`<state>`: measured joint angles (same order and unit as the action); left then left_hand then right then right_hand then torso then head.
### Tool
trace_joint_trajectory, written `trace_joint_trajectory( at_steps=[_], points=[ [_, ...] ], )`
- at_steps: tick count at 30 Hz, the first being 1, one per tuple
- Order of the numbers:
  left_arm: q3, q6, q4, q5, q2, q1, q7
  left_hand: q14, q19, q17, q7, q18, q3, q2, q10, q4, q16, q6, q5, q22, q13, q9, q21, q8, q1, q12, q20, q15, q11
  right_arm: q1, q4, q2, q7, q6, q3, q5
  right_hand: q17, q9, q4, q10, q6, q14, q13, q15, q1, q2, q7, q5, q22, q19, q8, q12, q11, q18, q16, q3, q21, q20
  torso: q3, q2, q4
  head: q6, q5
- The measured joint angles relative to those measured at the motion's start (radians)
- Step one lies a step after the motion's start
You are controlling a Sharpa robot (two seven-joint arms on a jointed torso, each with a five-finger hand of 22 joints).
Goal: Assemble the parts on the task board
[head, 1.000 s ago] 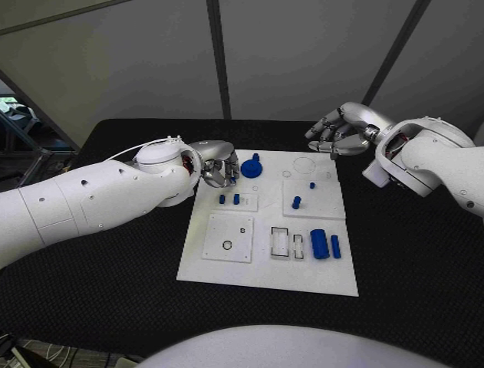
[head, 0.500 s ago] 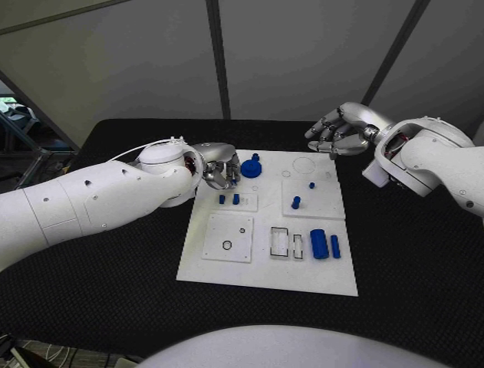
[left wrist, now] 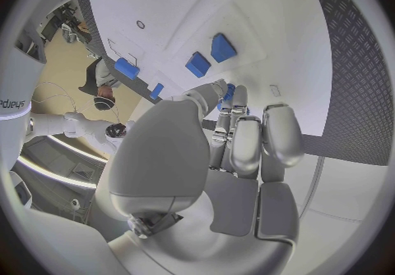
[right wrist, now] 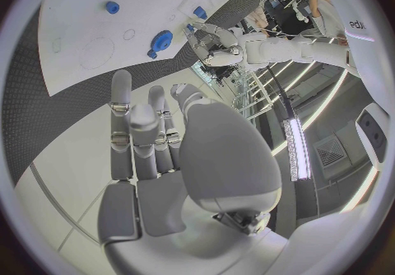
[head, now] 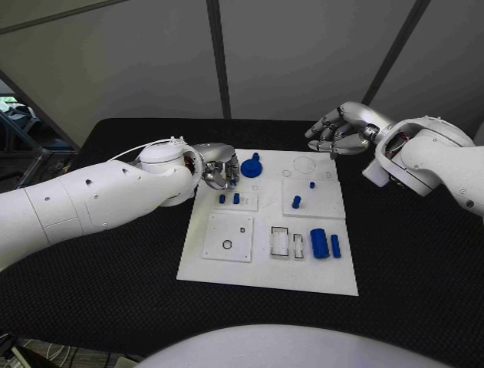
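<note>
While the black textured table (head: 109, 284) spreads under everything, the white rectangular task board (head: 266, 270) lies flat in its middle, with several raised white square plates on it. The left hand (head: 215, 167), silver and many-fingered, sits at the board's far left corner, just beside a round blue knob-shaped part (head: 251, 168); the left wrist view shows its fingers (left wrist: 247, 140) drawn close together and stretched toward two small blue parts (left wrist: 210, 55), but whether they pinch anything I cannot tell. The right hand (head: 341, 130) hangs above the table beyond the board's far right corner, apart from the board, its fingers (right wrist: 135, 137) curled in with nothing in them. A blue cylinder (head: 319, 244) lies near the board's right edge, with a thinner blue rod (head: 334, 245) just beside it. Smaller still, a short blue peg (head: 296, 202) stands on the upper right plate, and two little blue pegs (head: 228, 198) stand side by side on the upper left plate.
</note>
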<state>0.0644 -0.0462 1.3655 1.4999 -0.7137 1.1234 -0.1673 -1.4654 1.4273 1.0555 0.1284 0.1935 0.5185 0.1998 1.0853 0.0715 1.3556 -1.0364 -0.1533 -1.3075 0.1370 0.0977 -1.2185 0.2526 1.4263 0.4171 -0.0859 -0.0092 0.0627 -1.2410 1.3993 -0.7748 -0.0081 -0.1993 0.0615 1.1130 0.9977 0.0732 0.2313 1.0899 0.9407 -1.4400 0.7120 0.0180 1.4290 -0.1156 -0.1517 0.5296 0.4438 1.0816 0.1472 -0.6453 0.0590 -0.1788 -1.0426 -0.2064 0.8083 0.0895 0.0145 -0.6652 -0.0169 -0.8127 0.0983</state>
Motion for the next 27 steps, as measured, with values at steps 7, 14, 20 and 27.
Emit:
trace_joint_trajectory(
  at_steps=[7,14,20,27],
  points=[
    [0.000,0.004,-0.008,0.000,0.005,0.000,-0.003,0.000,0.000,-0.004,0.000,0.000,-0.002,0.004,0.000,-0.002,0.000,0.000,0.000,0.000,-0.005,-0.002,0.004,-0.012,-0.004,-0.015,0.000,0.000,0.000,0.000,0.001,-0.001,0.000,0.000,0.000,0.000,0.000,0.000,0.000,0.000,0.000,0.000,0.000,0.000,0.000,0.000,0.000,0.000,0.000,0.000,0.000,0.000,0.000,0.000,0.000,0.000,0.000,0.000,0.0001,0.000,0.0000,0.000,0.000],
    [-0.001,0.006,-0.018,-0.001,0.012,0.000,-0.003,0.000,0.000,-0.006,0.011,0.000,-0.003,0.004,-0.004,-0.003,0.000,0.026,0.000,0.000,-0.010,-0.011,0.008,-0.041,-0.004,-0.035,0.000,0.000,0.004,0.000,0.001,-0.001,0.000,0.000,0.000,0.000,0.000,0.000,0.000,0.000,0.000,0.000,0.000,0.000,0.000,0.000,0.000,0.000,0.000,0.000,0.000,0.000,0.000,0.000,0.000,0.000,0.000,0.000,0.0000,0.000,0.0000,0.000,0.000],
    [-0.002,0.007,-0.021,-0.003,0.016,-0.001,-0.003,0.000,0.000,-0.010,0.011,0.000,-0.003,0.009,-0.004,-0.003,0.000,0.065,0.000,0.000,-0.013,-0.024,0.008,-0.081,-0.009,-0.051,0.000,0.000,0.004,0.000,0.001,0.000,0.000,0.000,0.000,0.000,0.000,0.000,0.000,0.000,0.000,0.000,0.000,0.000,0.000,0.000,0.000,0.000,0.000,0.000,0.000,0.000,0.000,0.000,0.000,0.000,0.000,0.000,-0.0001,0.000,0.0000,0.000,-0.001],
    [-0.002,0.008,-0.023,-0.005,0.014,-0.001,-0.003,0.000,0.000,-0.020,0.011,0.000,-0.008,0.016,-0.005,-0.002,0.000,0.115,0.000,0.000,-0.019,-0.033,0.016,-0.121,-0.016,-0.071,0.000,0.000,0.004,0.000,0.001,-0.001,0.000,0.000,0.000,0.000,0.000,0.000,0.003,0.004,0.000,0.000,-0.001,0.000,0.000,0.000,0.000,0.000,0.000,0.000,0.000,0.001,0.004,0.000,0.000,-0.003,0.000,0.000,-0.0001,0.000,0.0001,-0.001,-0.003]
  ],
)
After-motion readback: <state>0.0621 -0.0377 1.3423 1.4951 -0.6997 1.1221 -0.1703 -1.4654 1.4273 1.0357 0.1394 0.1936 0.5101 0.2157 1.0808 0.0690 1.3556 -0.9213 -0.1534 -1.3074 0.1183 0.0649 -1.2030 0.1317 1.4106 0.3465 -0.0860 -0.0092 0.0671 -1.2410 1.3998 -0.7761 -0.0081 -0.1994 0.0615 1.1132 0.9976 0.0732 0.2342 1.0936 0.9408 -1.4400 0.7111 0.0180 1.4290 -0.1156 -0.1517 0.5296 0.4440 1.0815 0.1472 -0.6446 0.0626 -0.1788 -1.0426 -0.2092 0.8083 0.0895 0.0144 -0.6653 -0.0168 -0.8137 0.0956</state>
